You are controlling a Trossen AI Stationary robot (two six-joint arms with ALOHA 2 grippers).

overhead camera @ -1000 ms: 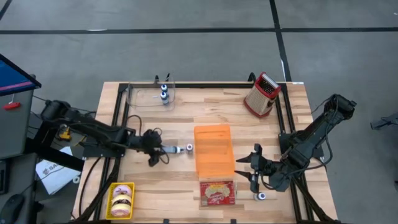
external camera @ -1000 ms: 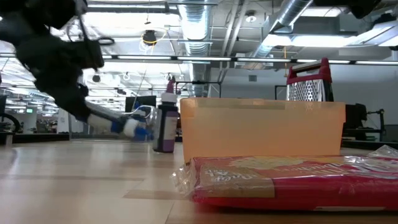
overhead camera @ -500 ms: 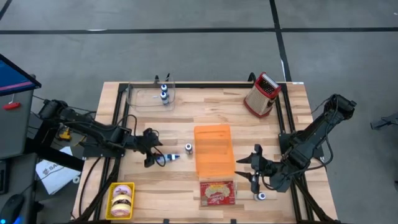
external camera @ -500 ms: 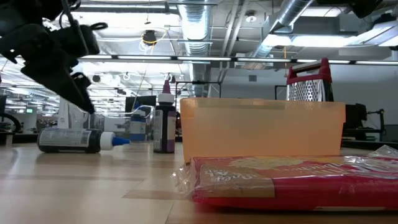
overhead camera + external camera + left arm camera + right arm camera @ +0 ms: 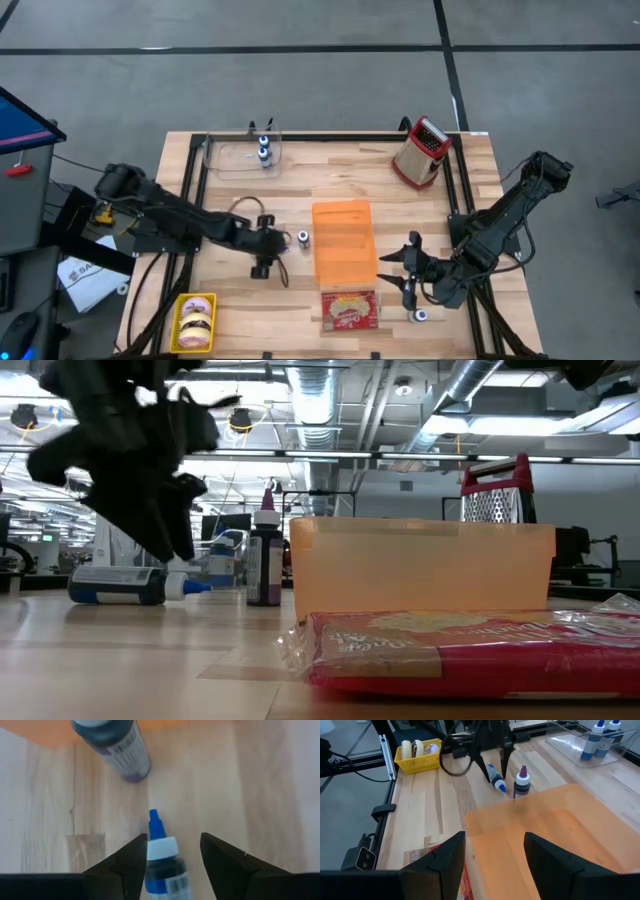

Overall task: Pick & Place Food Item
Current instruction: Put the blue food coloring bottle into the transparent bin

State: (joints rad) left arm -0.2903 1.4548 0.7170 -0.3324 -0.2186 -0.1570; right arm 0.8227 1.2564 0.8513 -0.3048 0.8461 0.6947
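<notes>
Lying on the bench (image 5: 300, 290) left of centre frame, the blue-tipped bottle (image 5: 161, 865) sits between the left hand's (image 5: 170, 851) spread fingers, not clamped. The right hand (image 5: 495, 851), lower right, is open just to the right of the orange bin (image 5: 343, 241), holding nothing.

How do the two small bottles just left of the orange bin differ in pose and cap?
The blue-tipped bottle lies on its side on the table, between the left gripper fingers, which straddle it without closing; the purple-tipped bottle stands upright beside the orange bin, untouched. The lying one has a blue nozzle on a white collar; the standing one a purple nozzle. Both are small, dark-bodied and labelled.
</notes>
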